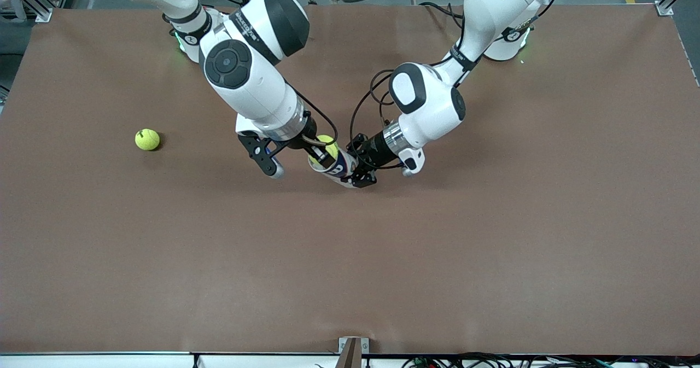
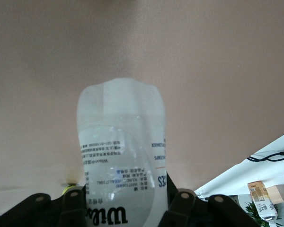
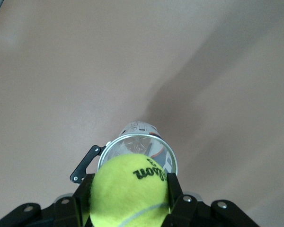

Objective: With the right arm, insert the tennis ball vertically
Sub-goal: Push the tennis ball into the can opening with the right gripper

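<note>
Yellow-green felt shows at the bottom centre of the right wrist view: the tennis ball (image 3: 130,189) sits clamped between the right gripper (image 1: 322,153)'s jaws, directly over the open mouth of the clear plastic can (image 3: 141,149). The can's rim shows as a nearly full ring just past the ball, so the ball and the opening are close to lined up, with the ball a little off-centre toward the wrist.

The left gripper (image 1: 361,167) has its jaws closed on the can's lower body, holding it mouth-up above the middle of the brown counter (image 1: 492,237). In the left wrist view the can (image 2: 122,175) runs straight away from the fingers (image 2: 180,201), its printed label readable and its long axis roughly upright, perhaps slightly tilted toward the right arm.

The coming move depends on that axis: the ball probably has to travel straight down along the can's length, so a small sideways correction may be needed before the jaws part.

A second tennis ball (image 1: 147,139) lies on the counter well apart, toward the right arm's end.
</note>
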### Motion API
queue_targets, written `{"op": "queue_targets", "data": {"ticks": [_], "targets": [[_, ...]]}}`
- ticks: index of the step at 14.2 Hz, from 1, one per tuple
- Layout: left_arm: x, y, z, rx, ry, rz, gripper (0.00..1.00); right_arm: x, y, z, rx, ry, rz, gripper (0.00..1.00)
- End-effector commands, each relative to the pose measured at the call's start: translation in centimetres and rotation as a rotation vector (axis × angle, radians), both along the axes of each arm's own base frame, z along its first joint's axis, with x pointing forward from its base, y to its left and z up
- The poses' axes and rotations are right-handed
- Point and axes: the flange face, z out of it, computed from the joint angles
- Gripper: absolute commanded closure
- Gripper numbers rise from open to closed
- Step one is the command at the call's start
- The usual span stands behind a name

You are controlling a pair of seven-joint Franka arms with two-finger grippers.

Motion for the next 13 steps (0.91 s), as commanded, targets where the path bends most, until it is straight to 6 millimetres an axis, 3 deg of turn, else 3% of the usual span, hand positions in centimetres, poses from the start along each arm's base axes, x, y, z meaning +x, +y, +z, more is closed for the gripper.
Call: {"op": "queue_targets", "data": {"ticks": [1, 4, 6, 7, 8, 9, 13], "targets": [[0.16, -0.50, 0.73, -0.023, -0.002, 0.013, 0.48, -0.09, 0.33, -0.57, -0.032, -0.008, -0.008, 0.94], [0.16, -0.50, 0.73, -0.023, -0.001, 0.014, 0.47, -0.05, 0.48, -1.22, -0.040, -0.003, -0.005, 0.93], [0.16, -0.50, 0.73, -0.023, -0.001, 0.014, 0.46, -0.04, 0.50, -1.14, -0.038, -0.003, -0.005, 0.85], [0.16, -0.50, 0.73, -0.023, -0.001, 0.014, 0.46, -0.05, 0.48, -1.04, -0.039, -0.005, -0.005, 0.67], [0.16, -0.50, 0.73, -0.023, -0.001, 0.014, 0.46, -0.04, 0.49, -1.02, -0.038, -0.007, -0.005, 0.28], [0.15, -0.52, 0.72, -0.024, 0.000, 0.013, 0.46, 0.01, 0.42, -1.02, -0.038, -0.007, -0.007, 0.00], [0.11, -0.69, 0.86, -0.025, -0.004, 0.011, 0.45, 0.50, -0.14, -0.67, -0.040, -0.015, -0.009, 0.00]]}}
